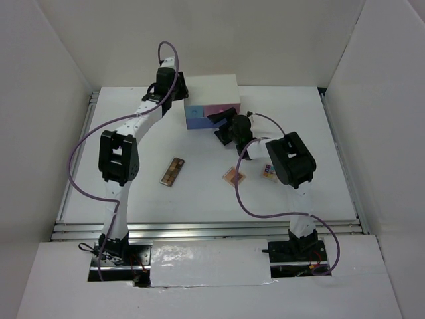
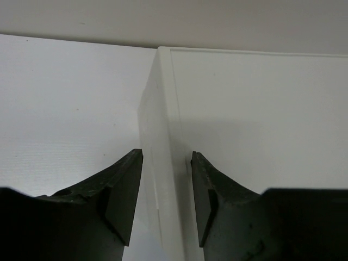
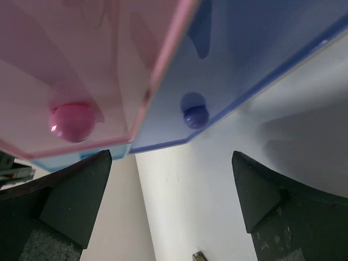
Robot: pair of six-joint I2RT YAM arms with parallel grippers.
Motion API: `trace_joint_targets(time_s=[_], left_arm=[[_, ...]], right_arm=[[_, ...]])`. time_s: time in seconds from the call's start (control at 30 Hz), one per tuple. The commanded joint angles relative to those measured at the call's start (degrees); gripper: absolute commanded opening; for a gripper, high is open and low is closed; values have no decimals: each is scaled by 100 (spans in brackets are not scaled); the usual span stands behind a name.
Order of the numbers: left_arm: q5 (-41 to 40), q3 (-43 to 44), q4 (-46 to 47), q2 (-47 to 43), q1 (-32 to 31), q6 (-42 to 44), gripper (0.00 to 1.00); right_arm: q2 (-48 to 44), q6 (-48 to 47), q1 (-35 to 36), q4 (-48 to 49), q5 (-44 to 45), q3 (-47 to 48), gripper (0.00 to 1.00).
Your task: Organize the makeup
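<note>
The makeup lies on the table: a long brown palette (image 1: 173, 171), a square pinkish palette (image 1: 234, 175) and a multicolour palette (image 1: 269, 171). My left gripper (image 1: 179, 93) (image 2: 167, 155) is at the top left edge of the white drawer box (image 1: 211, 93) (image 2: 244, 119). Its jaws are narrowed around that edge, and I cannot tell whether they press on it. My right gripper (image 1: 220, 126) (image 3: 171, 157) hangs wide open and empty just in front of the drawer fronts. The pink knob (image 3: 72, 122) and the purple knob (image 3: 194, 115) are just beyond its fingertips.
The box stands at the back centre with its pink drawer (image 3: 81, 49), purple-blue drawer (image 3: 255, 38) and blue drawer (image 1: 194, 114) facing me. White walls enclose the table on three sides. A palette corner (image 3: 198, 256) shows at the bottom of the right wrist view.
</note>
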Motion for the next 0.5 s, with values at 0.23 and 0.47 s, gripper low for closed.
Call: trace_joint_targets(time_s=[0.23, 0.47], left_arm=[[296, -380, -142, 30, 11, 129, 31], [270, -485, -72, -58, 11, 164, 27]], right_arm=[[183, 731, 122, 410, 649, -220, 77], [674, 1047, 122, 154, 561, 448, 52]])
